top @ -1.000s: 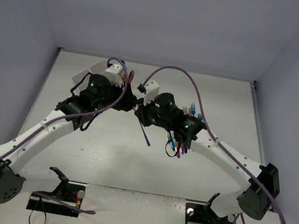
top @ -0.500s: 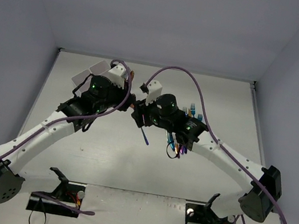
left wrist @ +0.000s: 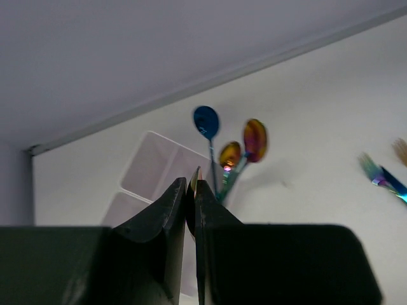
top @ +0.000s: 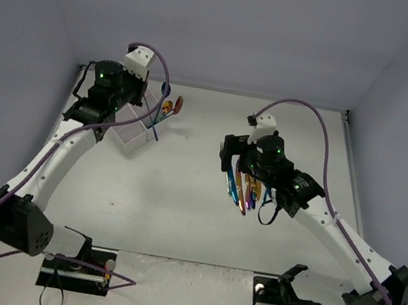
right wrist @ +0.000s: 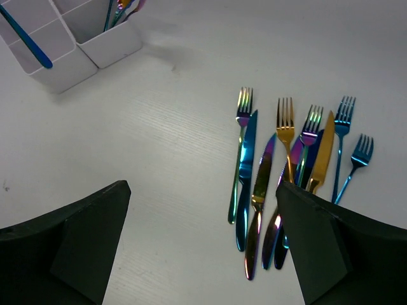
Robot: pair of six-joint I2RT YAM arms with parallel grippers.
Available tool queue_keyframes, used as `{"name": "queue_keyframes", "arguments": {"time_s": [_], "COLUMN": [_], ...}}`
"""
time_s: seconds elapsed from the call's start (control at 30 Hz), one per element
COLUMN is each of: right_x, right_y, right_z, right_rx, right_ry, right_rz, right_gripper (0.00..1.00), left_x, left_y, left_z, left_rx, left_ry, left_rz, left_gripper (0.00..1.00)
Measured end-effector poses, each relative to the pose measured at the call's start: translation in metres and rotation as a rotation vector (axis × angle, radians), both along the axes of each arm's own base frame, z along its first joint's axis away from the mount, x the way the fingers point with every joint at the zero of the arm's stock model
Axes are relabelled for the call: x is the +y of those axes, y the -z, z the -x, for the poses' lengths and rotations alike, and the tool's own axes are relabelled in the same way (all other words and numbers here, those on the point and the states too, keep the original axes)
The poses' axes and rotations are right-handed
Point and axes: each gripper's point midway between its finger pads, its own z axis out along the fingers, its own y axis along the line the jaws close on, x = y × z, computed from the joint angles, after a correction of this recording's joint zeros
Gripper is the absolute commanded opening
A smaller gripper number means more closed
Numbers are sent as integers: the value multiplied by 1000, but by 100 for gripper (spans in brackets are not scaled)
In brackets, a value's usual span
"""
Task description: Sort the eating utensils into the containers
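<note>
Nearby, the right gripper gapes wide above iridescent forks and knives fanned on the table; its wrist view separates 5 forks. Farther back, the left gripper pinches a blue utensil at the white box, whose 3 spoon bowls the left wrist view shows best.

I see my left arm and right arm: white links, black joints (green lights glowing), looping purple cables.

The thin-walled divided plastic box is white; one round metal spoon is blue, two oval metal spoons orange-gold; the slender metal forks and knives shimmer iridescent blue, gold, purple on an off-white tabletop
</note>
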Motion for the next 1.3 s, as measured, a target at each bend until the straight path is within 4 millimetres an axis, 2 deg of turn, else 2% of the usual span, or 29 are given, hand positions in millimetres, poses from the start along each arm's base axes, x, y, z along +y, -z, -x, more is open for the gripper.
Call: {"name": "queue_keyframes", "arguments": {"time_s": [0.1,0.3,0.43,0.57,0.77,0.93,1.03,1.13,1.3], "right_x": [-16,-37,-47,-52,-56,-60,-61,-60,-57], "right_y": [-6,-6,3,4,6,13,18,26,46], "right_z": [11,29,40,46,46,45,43,40,35], "right_rx": [-6,-6,12,17,18,28,38,57,108], "right_ry": [33,76,92,99,117,132,141,149,154], "right_rz": [-9,-21,-26,-28,-20,1,16,37,87], "right_gripper": [100,100,100,100,100,100,100,100,100], "left_x": [10,0,-3,-5,-13,-19,-20,-22,-23], "left_y": [8,38,51,60,77,111,131,131,131], "left_z": [-31,-82,-107,-122,-125,-115,-109,-107,-102], "left_rx": [-7,7,-1,-13,-7,38,72,72,82], "left_ry": [-15,34,55,76,141,197,214,222,217], "left_rz": [-69,-173,-235,-294,-319,-319,-321,-309,-280], "left_gripper": [0,0,0,0,0,5,14,21,41]}}
